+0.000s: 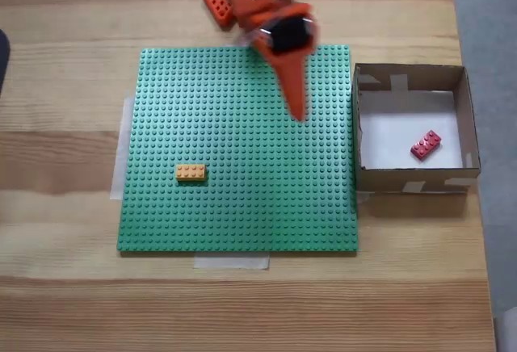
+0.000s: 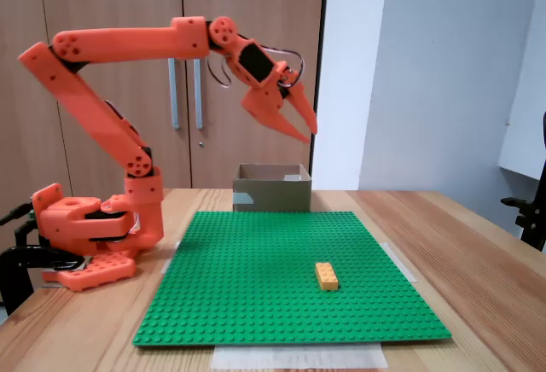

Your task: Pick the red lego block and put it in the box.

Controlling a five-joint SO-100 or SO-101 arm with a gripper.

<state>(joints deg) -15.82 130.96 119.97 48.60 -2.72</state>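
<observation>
The red lego block (image 1: 426, 144) is seen lying on the white bottom of the box (image 1: 410, 180), toward the right side in the top-down fixed view, tilted at an angle and apart from the walls. The placing is therefore judged to be done, and the step in hand is taken to be the retreat of the arm.

The end effector (image 2: 305, 124) is held high in the air, raised well above the green baseplate (image 2: 273, 252) in the side fixed view, with nothing gripped. Its two fingers are seen parted by a modest gap at the tips. In the top-down fixed view the end effector (image 1: 299, 110) is blurred and appears over the right part of the baseplate, beside the box but not over it.

To finish well, the arm is best kept at its present height while it is drawn back toward its base (image 2: 90, 227), so that the cardboard wall is not clipped and the box is not shifted on the tabletop (image 1: 65, 287). The fingers need not be closed hard; a relaxed posture is enough.

The yellow-orange brick (image 1: 191, 173) is left standing on the baseplate, well apart from the box, and should not be disturbed. A low sweep across the studs could knock it, so a high path is to be preferred.
</observation>
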